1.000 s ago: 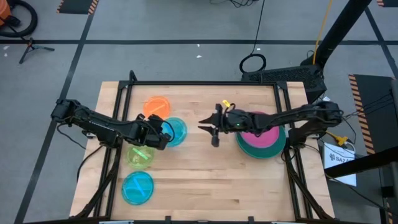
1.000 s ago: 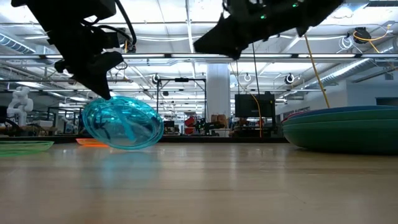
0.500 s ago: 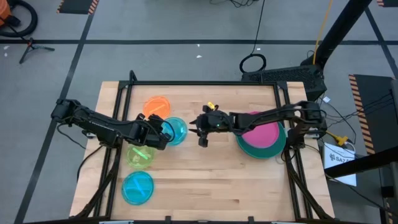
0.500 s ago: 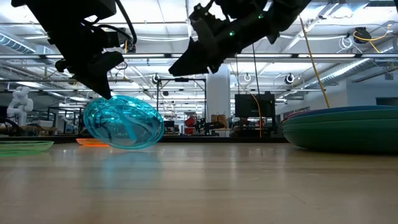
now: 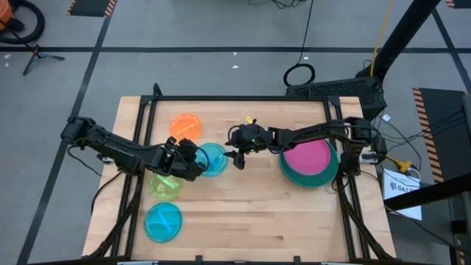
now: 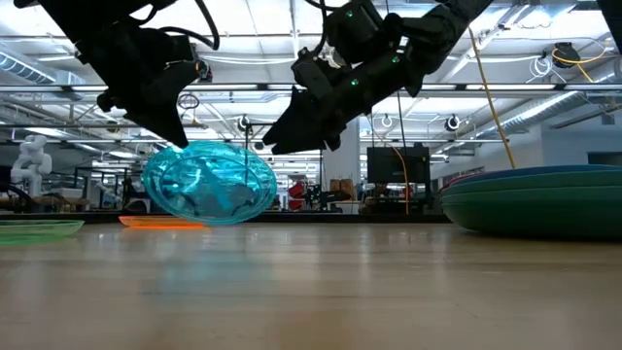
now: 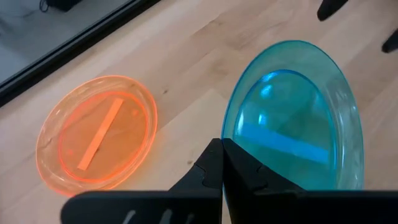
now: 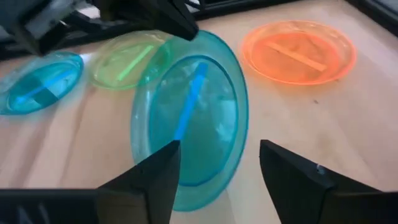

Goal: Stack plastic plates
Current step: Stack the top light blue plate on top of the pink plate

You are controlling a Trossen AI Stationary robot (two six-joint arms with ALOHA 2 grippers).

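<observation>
My left gripper (image 5: 193,158) is shut on a see-through cyan plate (image 5: 213,159) at the table's middle left. The plate stands steeply tilted (image 6: 209,183). My right gripper (image 5: 235,149) is open just to the plate's right, and its two fingers (image 8: 163,168) point at the plate's hollow face (image 8: 189,118) without touching it. An orange plate (image 5: 185,125), a lime plate (image 5: 165,184) and a light blue plate (image 5: 162,222) lie flat on the left half. A magenta plate (image 5: 307,157) lies on a teal plate (image 5: 294,177) at the right. My left gripper pinches the cyan plate's rim (image 7: 227,138) between its two shut fingers, on the plate's side toward the table's left. The fingers come slanting down from the left. The plate hangs below them, tilted almost on edge; whether its lowest rim (image 6: 209,224) touches the wood I cannot tell.
Bare wood stretches across the table's middle and near right (image 5: 257,213). A dark frame runs along the table's far edge (image 5: 243,99). The stack at the right (image 6: 544,199) stands well apart from both grippers.
My right gripper has moved from beside the stack toward the table's left, up to the cyan plate, and has opened wider. My left gripper has carried the plate a little toward the right and up, with the plate still steeply tilted.
</observation>
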